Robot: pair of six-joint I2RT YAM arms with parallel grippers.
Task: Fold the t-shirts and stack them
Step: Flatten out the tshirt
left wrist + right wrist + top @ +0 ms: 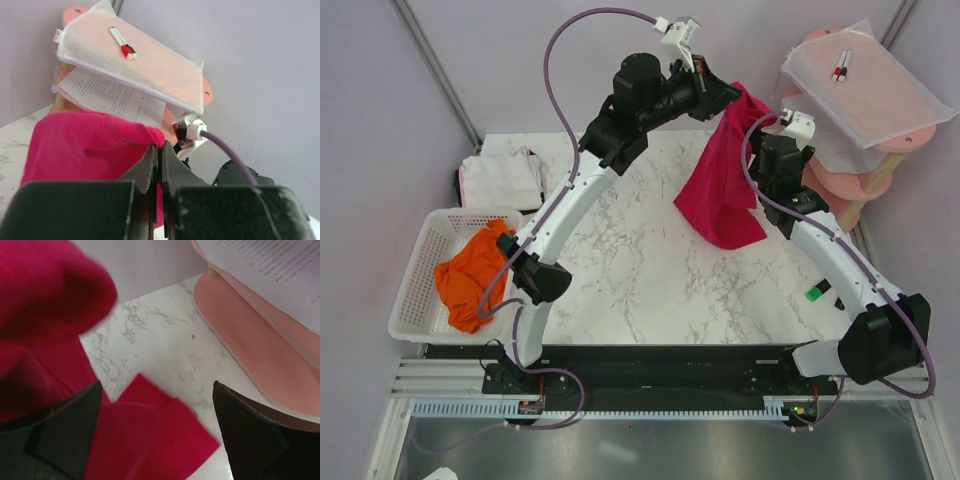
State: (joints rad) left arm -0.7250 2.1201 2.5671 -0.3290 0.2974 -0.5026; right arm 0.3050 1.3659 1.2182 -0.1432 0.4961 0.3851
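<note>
The left claw (160,152) was pressed fully closed, pinching a seam edge of the crimson t-shirt (725,185). How much cloth sat between the fingers could not be made out, since their dark bodies filled the bottom of the left wrist view. From the top camera that shirt hung from the claw at about 1 o'clock on the marble surface (640,270), its lower part bunched on the stone and its shape lost in folds. The right claw (155,387) stood wide apart and held nothing. Its wrist view showed a flat red corner lying on the marble below the gap and a blurred red mass filling the frame at 10 o'clock. From above, the shirt hid that claw's fingertips. The orange t-shirt (470,280) lay crumpled in the white mesh basket (415,270) at 9 o'clock, all of it inside the rim. The white t-shirt (500,180) lay at 10 o'clock, partly behind the left arm. At 2 o'clock a pink tiered stand (880,150) carried a mesh pouch (150,65) with two markers (123,44) on it. Both wrist views showed the printed sheet (110,92) beneath the pouch. Its text and the pouch's small corner tag were too small to read.
</note>
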